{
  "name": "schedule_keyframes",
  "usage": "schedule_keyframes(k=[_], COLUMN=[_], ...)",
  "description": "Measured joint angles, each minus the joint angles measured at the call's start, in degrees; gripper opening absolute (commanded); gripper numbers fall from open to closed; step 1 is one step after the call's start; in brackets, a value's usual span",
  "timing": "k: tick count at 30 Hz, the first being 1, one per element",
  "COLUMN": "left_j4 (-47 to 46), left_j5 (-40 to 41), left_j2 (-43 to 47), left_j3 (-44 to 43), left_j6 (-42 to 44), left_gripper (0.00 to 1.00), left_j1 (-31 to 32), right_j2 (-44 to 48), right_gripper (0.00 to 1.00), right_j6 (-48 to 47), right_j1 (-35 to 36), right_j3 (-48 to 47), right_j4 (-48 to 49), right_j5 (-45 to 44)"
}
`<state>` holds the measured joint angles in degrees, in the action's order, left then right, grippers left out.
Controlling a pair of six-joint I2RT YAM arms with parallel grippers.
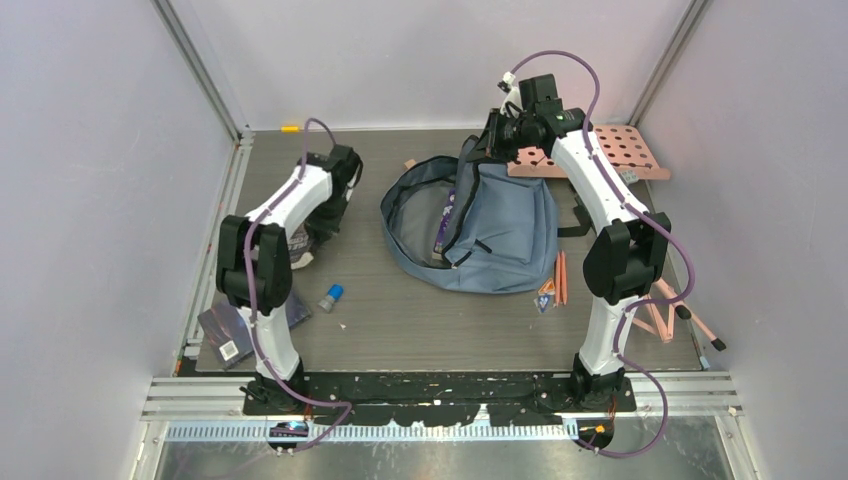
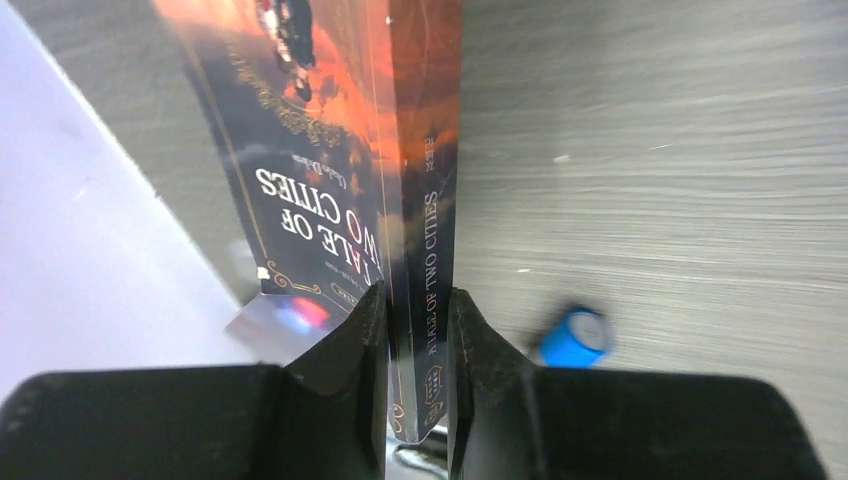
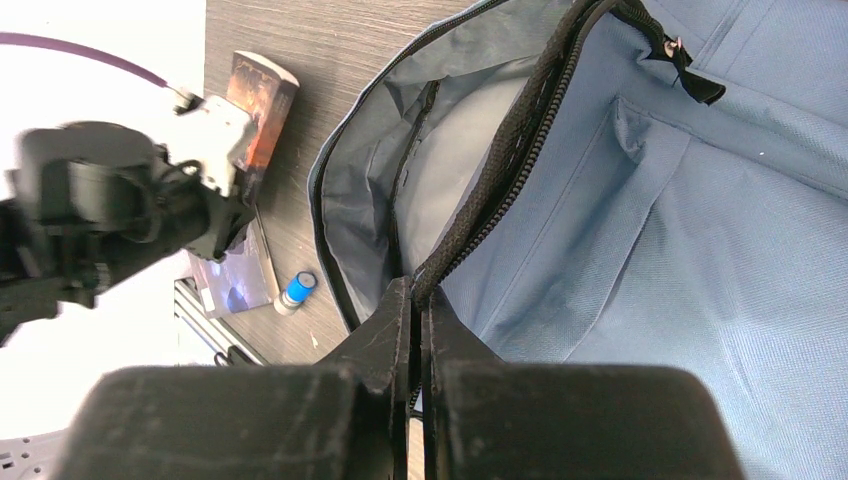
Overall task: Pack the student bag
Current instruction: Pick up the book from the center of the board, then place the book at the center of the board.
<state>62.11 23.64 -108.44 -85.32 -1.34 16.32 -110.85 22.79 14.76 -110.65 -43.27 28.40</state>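
Two edge grips: book [image 2: 425, 200] spine, student bag [image 3: 520, 150] rim.

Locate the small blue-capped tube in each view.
Top external: blue-capped tube on the table, between the left arm and the student bag.
Left wrist: tube lower right, blurred.
Right wrist: tube lower left, outside the bag's opening.
Shared landmark: the book clamped in the left gripper, close beside the tube.

A grey wood-grain table [image 1: 420, 320] carries a pink pegboard [image 1: 625, 150] at upper right, orange pencils [image 1: 561, 277] right of centre, a blue-capped tube [image 1: 331, 297] at lower left, and a dark flat packet [image 1: 228, 333] by the left edge.
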Motion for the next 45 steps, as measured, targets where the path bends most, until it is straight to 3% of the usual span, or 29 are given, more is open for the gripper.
schedule_keyframes(k=[7,10,17,22,25,33,40,45], left_j4=[1.88,1.49,-2.36,-3.37,-2.71,-2.64,-2.84,-3.1], left_j5=[-18.58,-27.61,-40.11,-41.68,-41.66,-41.72,-41.75,-41.51], left_j2=[3.23,4.07,4.11,3.85,2.93,2.6,1.29,-1.86], left_j3=[-13.49,-13.64,-9.9,-9.62,-9.99,-10.25,-10.25,-10.62], left_j6=[-8.81,-13.53,-21.68,-22.05,-20.63,-19.32,-19.34,-19.15], left_gripper=[0.0,0.0,0.0,0.02,0.09,0.41,0.56,0.62], left_j1=[0.07,-0.2,-4.46,-7.58,-7.76,-7.69,-7.63,-7.52], right_j2=[-0.07,-0.09,-0.09,-0.09,-0.09,-0.2,-0.42,-0.42], right_gripper=[0.01,0.01,0.0,0.01,0.01,0.0,0.01,0.01], right_j6=[-0.17,-0.28,-0.94,-1.27,-1.29,-1.29,-1.31,-1.33], right_j1=[0.0,0.0,0.0,0.0,0.0,0.0,0.0,0.0], right_j3=[-0.98,-1.9,-2.69,-2.71,-2.71,-2.73,-3.23,-3.23], right_j4=[-1.16,-2.16,-3.32,-3.74,-3.78,-3.96,-4.24,-4.42], right_j5=[-0.52,-0.94,-1.44,-1.64,-1.77,-1.79,-1.79,-1.79])
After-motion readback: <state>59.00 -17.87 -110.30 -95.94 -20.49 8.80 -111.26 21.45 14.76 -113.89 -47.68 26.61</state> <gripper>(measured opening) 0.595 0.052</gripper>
